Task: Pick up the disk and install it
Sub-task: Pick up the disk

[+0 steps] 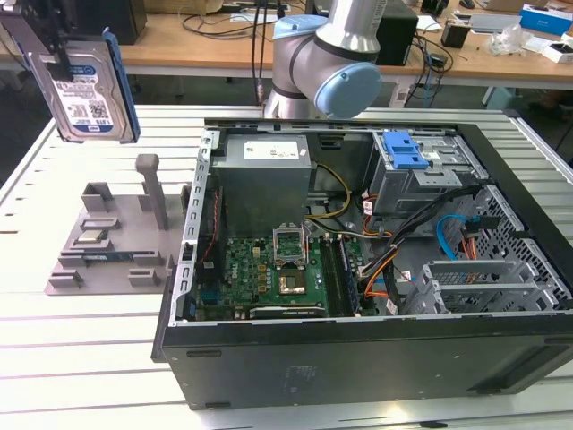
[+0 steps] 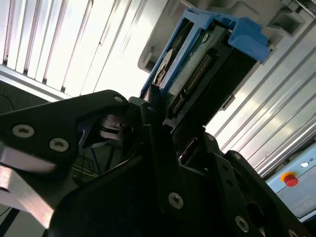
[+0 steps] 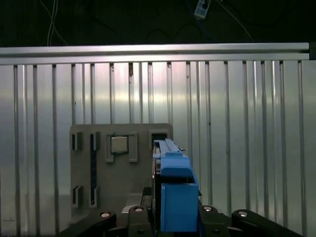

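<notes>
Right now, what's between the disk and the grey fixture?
Nothing. In the exterior view the disk hangs clear above the fixture, with only bare table behind the gap.

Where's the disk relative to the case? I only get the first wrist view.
Observer: The disk hangs in the air, to the exterior view's left of the open computer case, outside it.
Operator: Grip?
Observer: In the second wrist view the claw is shut on the disk, connector edge showing.
Operator: Anything at the bay?
Observer: A blue latch piece sits on the drive cage inside the case.
</notes>
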### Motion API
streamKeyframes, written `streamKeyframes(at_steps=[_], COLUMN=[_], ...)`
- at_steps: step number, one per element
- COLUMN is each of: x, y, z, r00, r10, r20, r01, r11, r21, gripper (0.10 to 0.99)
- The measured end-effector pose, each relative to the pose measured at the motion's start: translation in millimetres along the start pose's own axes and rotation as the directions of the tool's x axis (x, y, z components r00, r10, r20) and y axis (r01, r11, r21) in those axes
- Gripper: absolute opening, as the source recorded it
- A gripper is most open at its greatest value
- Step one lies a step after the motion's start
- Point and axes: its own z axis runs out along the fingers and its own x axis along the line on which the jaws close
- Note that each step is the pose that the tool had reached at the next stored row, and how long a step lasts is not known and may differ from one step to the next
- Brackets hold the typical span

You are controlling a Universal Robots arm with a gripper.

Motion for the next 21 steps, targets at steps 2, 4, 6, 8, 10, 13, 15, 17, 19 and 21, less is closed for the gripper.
streamKeyframes(at_steps=[2,4,6,8,10,13,15,17,19,21], x=[-0.2,-0.3,-0.6,-0.8,-1.0,-1.3,-1.5,-1.6,-1.9,-2.2], y=[0.1,0.3,0.4,0.6,0.7,0.8,0.9,1.0,1.2,1.3], z=[-5.0,-9.9,-16.3,-21.4,-25.4,-31.6,-35.6,-39.8,-46.5,-53.3], r00=[1.0000,1.0000,1.0000,1.0000,1.0000,1.0000,1.0000,1.0000,1.0000,1.0000], r10=[0.000,0.000,0.000,0.000,0.000,0.000,0.000,0.000,0.000,0.000], r20=[0.0000,0.0000,0.0000,0.0000,0.0000,0.0000,0.0000,0.0000,0.0000,0.0000], r01=[0.000,0.000,0.000,0.000,0.000,0.000,0.000,0.000,0.000,0.000], r11=[1.0000,1.0000,1.0000,1.0000,1.0000,1.0000,1.0000,1.0000,1.0000,1.0000], r21=[0.000,0.000,0.000,0.000,0.000,0.000,0.000,0.000,0.000,0.000], gripper=[0.365,0.365,0.365,0.365,0.365,0.365,0.365,0.365,0.365,0.365])
